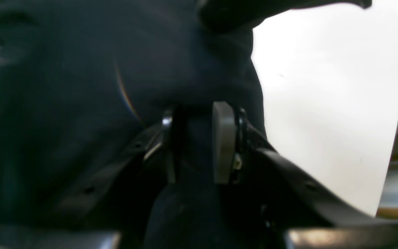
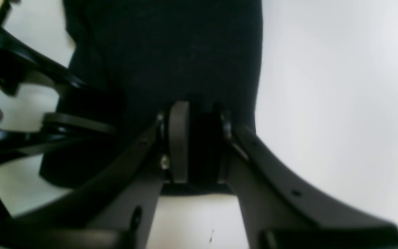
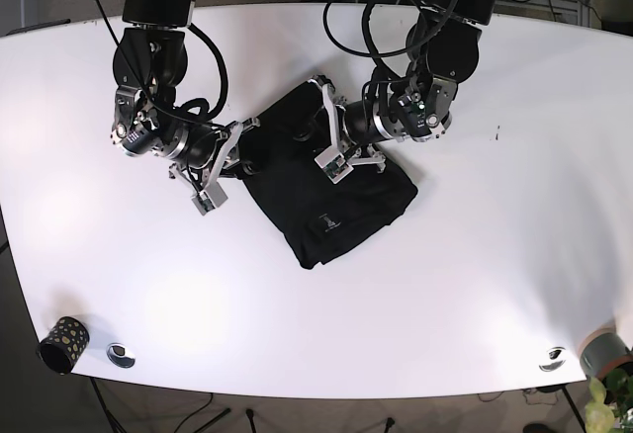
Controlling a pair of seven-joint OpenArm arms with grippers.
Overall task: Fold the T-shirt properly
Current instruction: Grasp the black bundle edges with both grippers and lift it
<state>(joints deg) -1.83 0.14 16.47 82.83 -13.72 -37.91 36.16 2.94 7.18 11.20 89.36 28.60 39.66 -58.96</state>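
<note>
Left gripper [image 1: 199, 141] is clamping a fold of the black T-shirt [image 1: 81, 103]; in its wrist view the fabric is running up between the two pads [image 1: 224, 141] and filling most of the frame above them. In the base view this gripper [image 3: 318, 134] is sitting on the shirt's upper edge, just beside the far corner.

Right gripper [image 2: 199, 148] is likewise pinched narrow on dark cloth, with the T-shirt [image 2: 171, 52] spreading upward from its pads [image 2: 179, 145]. In the base view it [image 3: 240, 148] is gripping the shirt's left corner, and part of the other arm is showing at the left edge of the right wrist view.

The T-shirt [image 3: 331, 191] is lying bunched into a rough diamond near the middle of the white worktop [image 3: 475, 285], between the two grippers and extending toward the camera from both. A small white label mark [image 3: 325, 222] is showing on the near part of the fabric; it is too small to read. No other writing is legible.

Outward: a dark patterned cup [image 3: 62, 343] is standing at the near left corner of the worktop, well apart from the shirt.
</note>
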